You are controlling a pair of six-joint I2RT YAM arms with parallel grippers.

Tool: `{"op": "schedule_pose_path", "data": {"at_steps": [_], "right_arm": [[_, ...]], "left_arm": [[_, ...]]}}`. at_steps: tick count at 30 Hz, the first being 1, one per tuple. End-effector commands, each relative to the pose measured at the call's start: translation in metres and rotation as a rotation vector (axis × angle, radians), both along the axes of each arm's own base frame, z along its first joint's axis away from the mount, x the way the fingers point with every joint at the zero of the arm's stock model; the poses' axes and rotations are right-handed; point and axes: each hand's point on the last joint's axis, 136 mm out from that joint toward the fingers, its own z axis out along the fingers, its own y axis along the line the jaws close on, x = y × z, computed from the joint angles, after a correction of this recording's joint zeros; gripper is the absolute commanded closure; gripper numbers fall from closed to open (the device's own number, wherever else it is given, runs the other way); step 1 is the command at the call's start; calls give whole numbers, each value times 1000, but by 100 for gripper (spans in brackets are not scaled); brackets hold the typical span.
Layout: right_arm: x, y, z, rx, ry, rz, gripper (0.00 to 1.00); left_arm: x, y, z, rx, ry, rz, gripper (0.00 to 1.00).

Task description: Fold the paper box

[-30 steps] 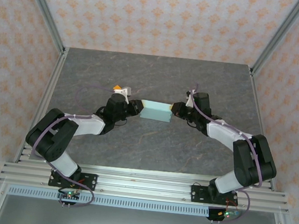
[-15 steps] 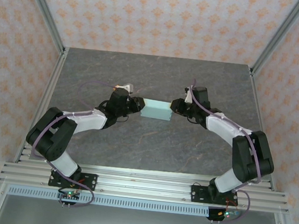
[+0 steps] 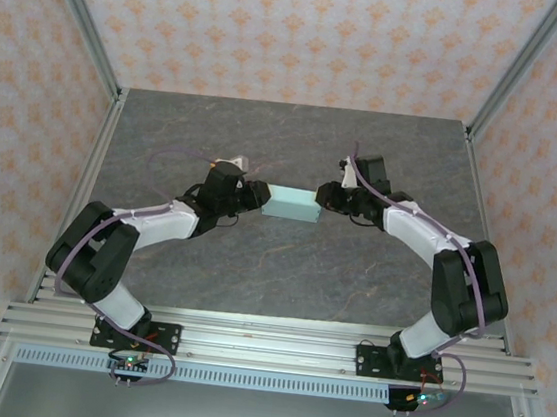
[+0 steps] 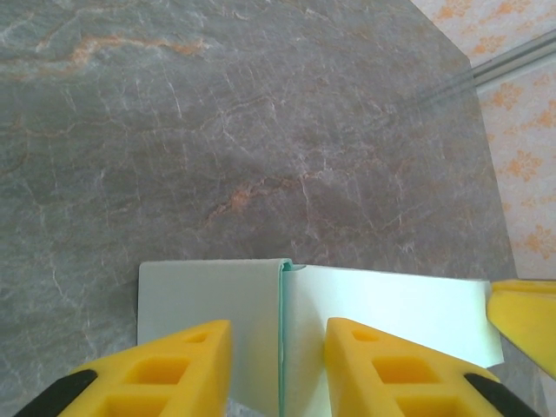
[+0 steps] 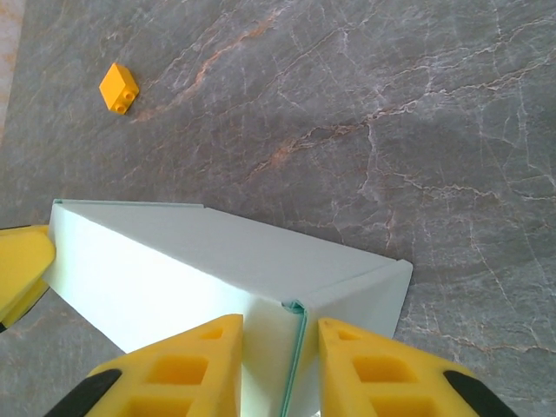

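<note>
Box: the box [image 3: 291,204] is mint card, closed up into a flat rectangular shape. It lies on the desk [image 3: 267,132] between my two arms.
Left tool: my left tool [image 4: 278,343] is at the box's left end. Its fingers stand apart on either side of the end seam and do not pinch it.
Right tool: my right tool [image 5: 280,339] is at the box's right end, parted the same way, with the corner edge between its fingers.
Just changed: a second ago both tools were closer to shut, and both have since eased apart. The box has barely moved.
Meaning: I judge the end flaps are pressed home and the folding is close to done. Letting go now tests whether the ends hold.
Risk: both seams show a thin gap, so a flap may spring back.
Block: an orange block [image 5: 119,88] lies on the desk, apart from the box.
</note>
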Motion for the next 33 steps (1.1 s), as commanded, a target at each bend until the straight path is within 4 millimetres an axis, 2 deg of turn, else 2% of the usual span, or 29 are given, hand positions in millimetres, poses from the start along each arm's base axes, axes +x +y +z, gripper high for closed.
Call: {"op": "schedule_pose_path", "data": {"at_steps": [1,8,15,19,23,25,27,33], "right_arm": [[-37,13,-15,-16,61,113,74],[-53,10,-18,-39,48,111,74],[-56,7,-18,-63,47,87,74],[-57,-7,-19,-140,54,57,70],[-60,-21,-22,-209,81,20,59],[-54,-20,-23,-200,81,-6,55],[-43,-9,-25,-149,89,-27,52],[-15,10,-40,-77,126,-49,51]], "left_arm": [[-46,-8,-42,50,147,-99,65],[-68,-9,-48,81,146,-106,60],[-66,-9,-40,91,123,-97,59],[-68,0,-39,143,122,-87,51],[-72,13,-36,219,115,-84,38],[-68,20,-33,241,99,-63,34],[-58,22,-32,227,99,-51,32],[-30,7,-40,215,138,-98,31]]}}
